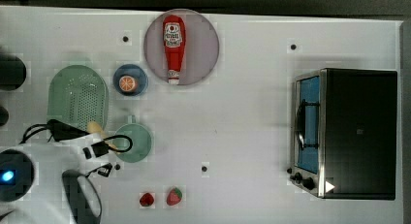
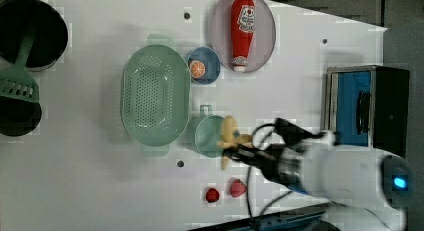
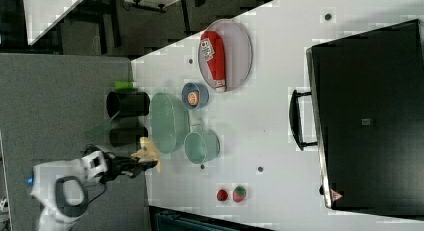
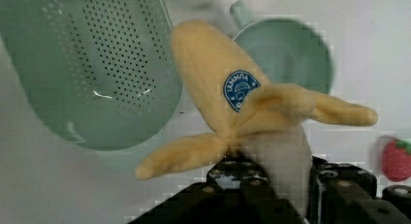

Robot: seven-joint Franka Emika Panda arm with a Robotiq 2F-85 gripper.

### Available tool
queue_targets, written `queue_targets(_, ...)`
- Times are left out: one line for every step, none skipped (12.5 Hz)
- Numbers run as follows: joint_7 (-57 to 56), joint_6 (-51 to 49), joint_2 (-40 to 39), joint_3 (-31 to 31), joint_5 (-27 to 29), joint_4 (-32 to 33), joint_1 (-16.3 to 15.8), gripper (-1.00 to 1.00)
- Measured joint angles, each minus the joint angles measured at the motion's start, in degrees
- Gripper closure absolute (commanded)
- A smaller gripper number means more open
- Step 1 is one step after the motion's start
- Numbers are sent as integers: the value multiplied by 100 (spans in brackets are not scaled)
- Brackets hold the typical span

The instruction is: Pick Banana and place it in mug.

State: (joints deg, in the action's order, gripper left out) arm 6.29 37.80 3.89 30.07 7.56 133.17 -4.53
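In the top view, going left to right on the white bench [image 1: 252, 117]: a mint colander [image 1: 77, 95], then the banana [image 4: 232, 103] grasped in the robot's fingers [image 4: 334, 190], hanging over the teal mug's [image 1: 134, 143] left rim. Its blue sticker's writing is unreadable. A red ketchup bottle [image 1: 173, 47] with a blurred label lies on a plate [image 1: 206, 44]; a toaster oven [image 1: 354, 132] stands far right.

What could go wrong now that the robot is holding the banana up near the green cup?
The banana looks about as long as the mug is wide, so it might catch on the rim and tip out.

The gripper holds it near one end, with loose peel flaps sticking out; it could slip.

The colander sits right beside the mug, so a slightly off drop could land there.
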Motion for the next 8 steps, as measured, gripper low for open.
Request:
queue_targets(45,238,-213,-28,-1,157,1,45)
queue_targets(80,481,-368,-73,18,313,33,37)
queue_targets(90,529,-531,-101,-2,380,63,18)
queue_targets(131,588,-695,-118,-20,392,102,-5)
queue_targets(181,660,-790,-175,-22,425,125,-27)
queue_targets(185,652,-849,-280,-22,459,128,-49)
queue_targets(198,711,-886,-313,-22,459,196,-72)
queue_targets(202,797,-869,-361,3,459,259,-95)
